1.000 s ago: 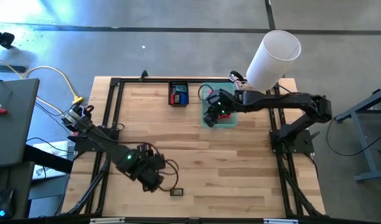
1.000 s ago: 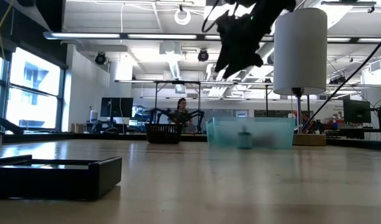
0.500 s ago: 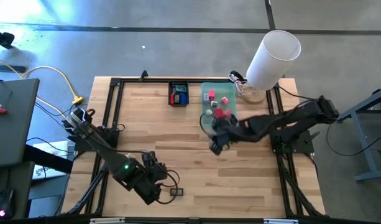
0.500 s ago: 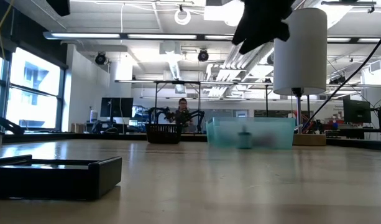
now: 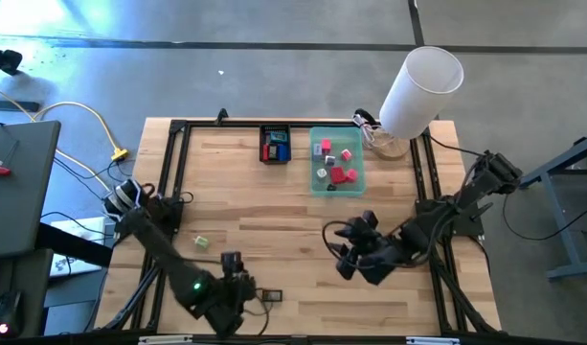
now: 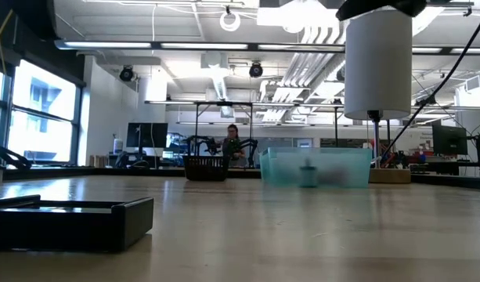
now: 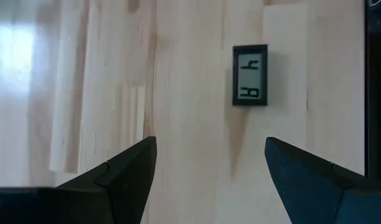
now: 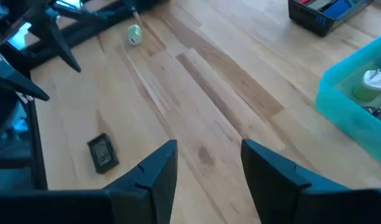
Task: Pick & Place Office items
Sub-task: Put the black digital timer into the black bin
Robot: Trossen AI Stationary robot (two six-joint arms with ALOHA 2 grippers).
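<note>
The right gripper (image 5: 353, 251), fingers apart and empty, has swung from above the teal tray (image 5: 359, 182) to mid-desk; we judge one drop-off finished. The left gripper (image 5: 237, 290), wide open and empty, has drawn back to the near edge, beside a small display (image 7: 250, 74). Pink and red office items (image 5: 337, 165) lie in the tray; others fill the black tray (image 5: 275, 145). A green piece (image 8: 134, 33), plain in the right wrist view, is absent from the low view.

The small black display (image 7: 250, 74) shows clear characters.
</note>
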